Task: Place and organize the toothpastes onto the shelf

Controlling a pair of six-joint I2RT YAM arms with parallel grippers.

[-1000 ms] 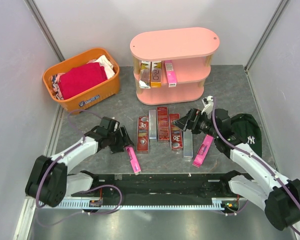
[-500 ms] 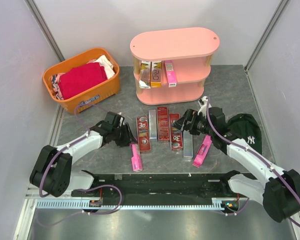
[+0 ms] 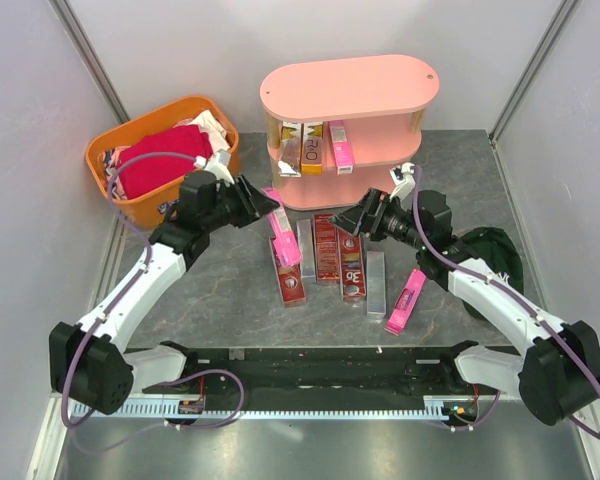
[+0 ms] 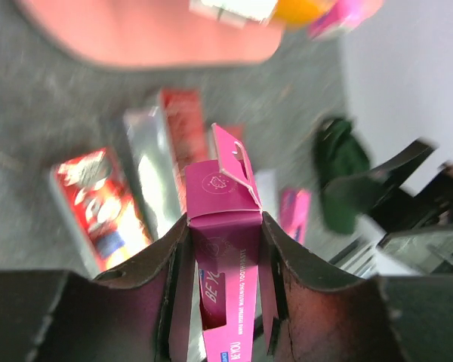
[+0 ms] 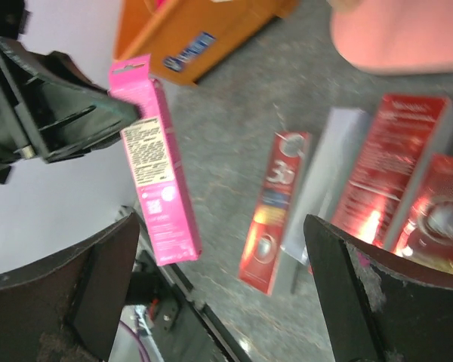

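My left gripper (image 3: pixel 263 206) is shut on a bright pink toothpaste carton (image 3: pixel 282 229) and holds it in the air left of the pink shelf (image 3: pixel 350 88); the carton also shows in the left wrist view (image 4: pixel 228 249) and the right wrist view (image 5: pixel 153 160). My right gripper (image 3: pixel 356 218) is open and empty above the row of cartons on the table: dark red cartons (image 3: pixel 326 247), silver-grey ones (image 3: pixel 376 283) and another pink one (image 3: pixel 406 301). On the shelf's middle tier stand a silver, a yellow-gold (image 3: pixel 312 148) and a pink carton (image 3: pixel 340 146).
An orange basket (image 3: pixel 170 196) with a red cloth (image 3: pixel 163 157) stands at the back left. A dark green cap (image 3: pixel 493 258) lies at the right, beside my right arm. Grey walls close in the table on three sides.
My left gripper took the pink carton off the table near the front and lifted it up and back toward the shelf. My right gripper moved back and left over the row.
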